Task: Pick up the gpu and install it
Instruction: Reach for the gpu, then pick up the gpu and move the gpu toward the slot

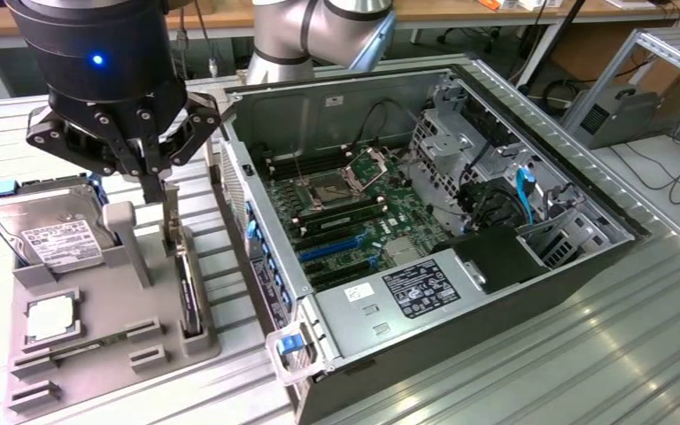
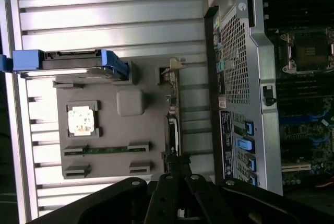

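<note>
The gpu (image 1: 184, 288) is a thin dark card standing on edge in a slot of the grey holder tray (image 1: 110, 292), with its silver bracket at the far end. In the wrist view the gpu (image 2: 173, 117) appears edge-on along the side of the tray (image 2: 112, 132) nearest the case. My gripper (image 1: 151, 188) hangs above the tray near the card's bracket end, fingers shut together with nothing between them. Seen from the wrist, the gripper (image 2: 175, 167) lines up with one end of the card but stays well above it.
The open computer case (image 1: 316, 305) lies at the exterior view's right of the tray, motherboard (image 1: 340, 212) exposed. Also on the tray are a hard drive (image 1: 50, 235) with blue rails, a square CPU (image 1: 50, 319) and a memory stick (image 2: 104, 150). Everything rests on a ribbed metal table (image 1: 552, 354).
</note>
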### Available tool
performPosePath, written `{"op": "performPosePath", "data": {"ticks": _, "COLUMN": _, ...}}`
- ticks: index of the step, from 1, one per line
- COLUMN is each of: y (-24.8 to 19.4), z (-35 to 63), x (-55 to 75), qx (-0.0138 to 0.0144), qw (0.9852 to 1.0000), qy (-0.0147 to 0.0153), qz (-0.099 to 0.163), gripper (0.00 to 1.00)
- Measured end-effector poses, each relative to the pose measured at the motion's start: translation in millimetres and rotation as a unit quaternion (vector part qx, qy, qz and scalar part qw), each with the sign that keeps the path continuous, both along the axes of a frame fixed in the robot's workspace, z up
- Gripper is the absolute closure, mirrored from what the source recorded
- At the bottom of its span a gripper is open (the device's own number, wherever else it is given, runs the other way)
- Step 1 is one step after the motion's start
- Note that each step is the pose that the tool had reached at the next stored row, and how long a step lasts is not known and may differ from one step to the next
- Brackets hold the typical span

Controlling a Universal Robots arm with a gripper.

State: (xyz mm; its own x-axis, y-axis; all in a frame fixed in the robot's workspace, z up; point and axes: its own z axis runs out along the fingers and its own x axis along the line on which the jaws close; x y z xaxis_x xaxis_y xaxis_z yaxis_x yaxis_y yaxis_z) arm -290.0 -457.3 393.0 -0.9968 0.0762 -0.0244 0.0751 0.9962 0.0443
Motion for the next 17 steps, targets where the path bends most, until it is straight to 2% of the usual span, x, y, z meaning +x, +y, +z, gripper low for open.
{"op": "performPosePath", "data": {"ticks": 2, "y": -4.1, "z": -0.1, "x": -0.6, "qx": 0.0001, "qw": 1.0000, "qy": -0.0001, "qz": 0.000, "gripper": 0.89}}
{"op": "performPosePath", "data": {"ticks": 6, "y": -9.4, "z": -0.2, "x": -1.4, "qx": 0.0000, "qw": 1.0000, "qy": 0.0000, "qz": 0.000, "gripper": 0.89}}
{"op": "performPosePath", "data": {"ticks": 17, "y": -9.5, "z": -0.2, "x": -1.4, "qx": 0.0000, "qw": 1.0000, "qy": 0.0000, "qz": 0.000, "gripper": 0.89}}
